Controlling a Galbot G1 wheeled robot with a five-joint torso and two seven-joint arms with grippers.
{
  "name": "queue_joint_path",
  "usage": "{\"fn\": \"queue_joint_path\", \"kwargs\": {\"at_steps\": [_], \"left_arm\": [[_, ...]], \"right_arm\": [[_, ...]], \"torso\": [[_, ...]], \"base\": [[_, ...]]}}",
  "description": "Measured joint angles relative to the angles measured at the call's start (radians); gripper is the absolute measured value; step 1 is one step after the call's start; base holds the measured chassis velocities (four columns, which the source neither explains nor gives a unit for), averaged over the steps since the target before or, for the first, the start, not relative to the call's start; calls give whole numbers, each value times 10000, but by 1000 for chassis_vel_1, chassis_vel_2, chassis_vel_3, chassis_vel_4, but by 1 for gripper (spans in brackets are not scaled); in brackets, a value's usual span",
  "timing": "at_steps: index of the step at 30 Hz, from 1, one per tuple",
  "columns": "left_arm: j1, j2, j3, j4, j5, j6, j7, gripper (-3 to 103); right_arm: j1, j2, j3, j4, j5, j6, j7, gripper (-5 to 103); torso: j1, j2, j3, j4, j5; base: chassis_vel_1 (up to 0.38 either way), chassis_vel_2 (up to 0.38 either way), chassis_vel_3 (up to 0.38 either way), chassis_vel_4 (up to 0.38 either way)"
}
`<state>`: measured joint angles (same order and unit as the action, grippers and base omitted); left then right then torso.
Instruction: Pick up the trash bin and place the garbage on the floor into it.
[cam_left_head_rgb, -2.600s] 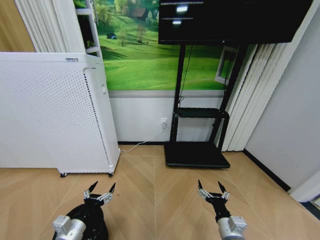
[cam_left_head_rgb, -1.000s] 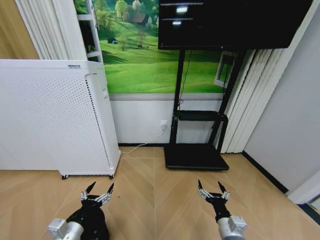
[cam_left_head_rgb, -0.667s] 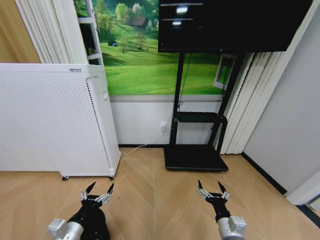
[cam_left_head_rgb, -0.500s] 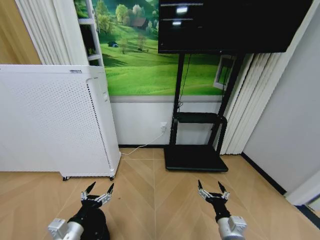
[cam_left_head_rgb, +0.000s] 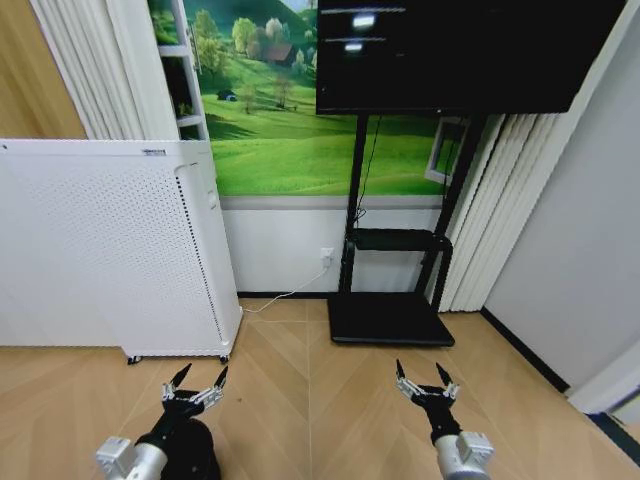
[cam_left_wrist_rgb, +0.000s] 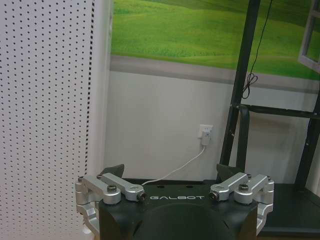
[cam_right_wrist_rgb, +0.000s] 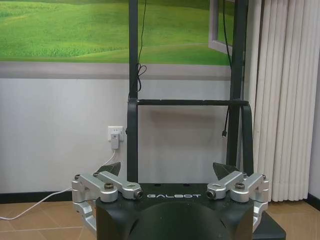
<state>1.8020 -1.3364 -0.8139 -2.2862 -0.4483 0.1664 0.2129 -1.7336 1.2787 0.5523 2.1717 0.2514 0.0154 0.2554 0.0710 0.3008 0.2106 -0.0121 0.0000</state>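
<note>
Left gripper (cam_left_head_rgb: 198, 385) sits at lower left of the head view, fingers spread, holding nothing, above bare wood floor (cam_left_head_rgb: 310, 380). Right gripper (cam_left_head_rgb: 426, 381) at lower right, fingers also spread, holding nothing. Both point forward toward the far wall.

White perforated cabinet (cam_left_head_rgb: 110, 250) on small wheels fills the left side, standing on the floor. Black stand (cam_left_head_rgb: 390, 315) with a flat base sits center against the wall, carrying a dark screen (cam_left_head_rgb: 460, 45) at upper right. A white cable (cam_left_head_rgb: 285, 293) runs from a wall outlet (cam_left_head_rgb: 327, 254) down to the floor near the cabinet. Green meadow mural (cam_left_head_rgb: 280, 120) on the wall behind.

Left wrist view: spread fingers (cam_left_wrist_rgb: 112, 172), cabinet panel (cam_left_wrist_rgb: 45, 110) close beside, outlet (cam_left_wrist_rgb: 205, 134) ahead. Right wrist view: spread fingers (cam_right_wrist_rgb: 224, 171), stand legs (cam_right_wrist_rgb: 132, 125) and pleated curtain (cam_right_wrist_rgb: 287, 100) ahead.
</note>
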Motion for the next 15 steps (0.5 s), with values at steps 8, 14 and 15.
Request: {"fn": "queue_joint_path", "kwargs": {"at_steps": [8, 14, 15], "left_arm": [[0, 0, 0, 0, 0, -1, 0, 100], [0, 0, 0, 0, 0, 0, 0, 100], [0, 0, 0, 0, 0, 0, 0, 100]], "right_arm": [[0, 0, 0, 0, 0, 0, 0, 100], [-1, 0, 0, 0, 0, 0, 0, 100], [0, 0, 0, -1, 0, 0, 0, 100]], "torso": [[96, 326, 230, 0, 0], [159, 517, 357, 0, 0], [177, 585, 406, 0, 0]], "base": [[0, 0, 0, 0], [0, 0, 0, 0], [0, 0, 0, 0]]}}
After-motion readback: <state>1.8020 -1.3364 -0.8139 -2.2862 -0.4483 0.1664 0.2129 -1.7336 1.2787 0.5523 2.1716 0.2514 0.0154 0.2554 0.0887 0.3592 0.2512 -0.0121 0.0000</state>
